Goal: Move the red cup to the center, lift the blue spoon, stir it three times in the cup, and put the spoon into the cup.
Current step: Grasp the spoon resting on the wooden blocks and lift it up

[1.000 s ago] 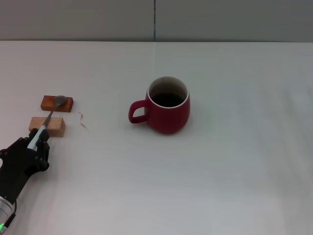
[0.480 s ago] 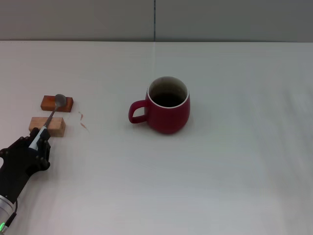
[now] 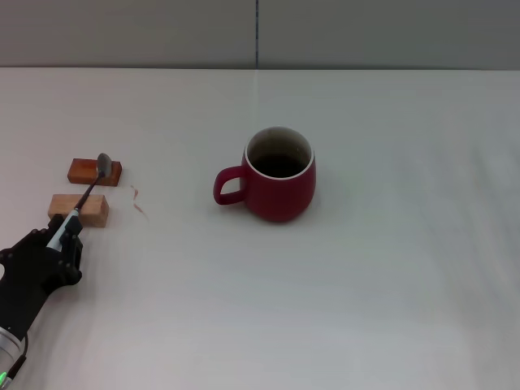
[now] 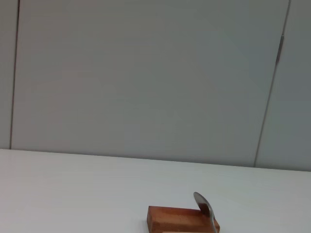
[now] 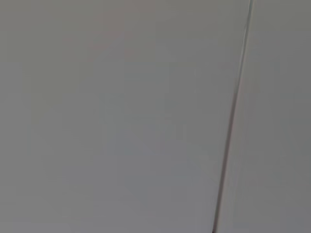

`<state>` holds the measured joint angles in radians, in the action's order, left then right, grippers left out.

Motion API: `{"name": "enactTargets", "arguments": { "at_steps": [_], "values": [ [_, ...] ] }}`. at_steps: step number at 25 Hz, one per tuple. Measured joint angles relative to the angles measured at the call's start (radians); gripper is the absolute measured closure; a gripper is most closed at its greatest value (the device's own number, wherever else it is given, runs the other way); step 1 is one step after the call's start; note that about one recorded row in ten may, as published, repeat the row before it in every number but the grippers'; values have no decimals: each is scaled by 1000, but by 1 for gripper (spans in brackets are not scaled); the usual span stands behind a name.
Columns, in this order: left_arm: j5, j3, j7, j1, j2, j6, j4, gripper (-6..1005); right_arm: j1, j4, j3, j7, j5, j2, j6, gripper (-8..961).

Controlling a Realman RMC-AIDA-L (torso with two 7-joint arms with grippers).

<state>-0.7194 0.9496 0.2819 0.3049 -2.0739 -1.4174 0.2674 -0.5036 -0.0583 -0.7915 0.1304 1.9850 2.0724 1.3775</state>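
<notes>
The red cup (image 3: 277, 177) stands upright near the middle of the white table, handle toward my left. My left gripper (image 3: 58, 238) is at the table's near left, shut on the pale handle of the blue spoon (image 3: 84, 194). The spoon's grey bowl is lifted and turned on edge above the far wooden block (image 3: 84, 171). In the left wrist view the spoon bowl (image 4: 203, 208) stands just over that block (image 4: 177, 220). The right gripper is out of view; its wrist view shows only a grey wall.
Two small wooden blocks lie at the left, the far reddish one and a paler near one (image 3: 89, 209). A small reddish scrap (image 3: 139, 201) lies on the table (image 3: 374, 268) beside them. A grey wall (image 3: 260, 32) runs along the far edge.
The spoon's bowl has risen off the far block and turned on edge. My left gripper has closed slightly while holding the handle. The cup has not moved.
</notes>
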Motion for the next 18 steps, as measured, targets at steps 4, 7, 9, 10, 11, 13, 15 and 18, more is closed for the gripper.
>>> {"name": "enactTargets", "arguments": {
  "at_steps": [4,7,9,10,11,13,15,18],
  "values": [
    [0,0,0,-2,0,0,-3,804,0,-1,0,0,0,0,0,258],
    [0,0,0,-1,0,0,-3,804,1,-2,1,0,0,0,0,257],
    [0,0,-1,-1,0,0,-3,804,1,-3,1,0,0,0,0,257],
    [0,0,-1,0,0,1,-3,804,1,-3,2,0,0,0,0,257],
    [0,0,-1,0,0,3,-3,804,1,-2,2,0,0,0,0,257],
    [0,1,-1,0,0,5,-4,804,1,-2,2,0,0,0,0,257],
    [0,2,0,1,0,6,-4,804,1,-1,1,0,0,0,0,257],
    [0,4,0,2,0,7,-3,804,1,0,2,0,0,0,0,258]
  ]
}}
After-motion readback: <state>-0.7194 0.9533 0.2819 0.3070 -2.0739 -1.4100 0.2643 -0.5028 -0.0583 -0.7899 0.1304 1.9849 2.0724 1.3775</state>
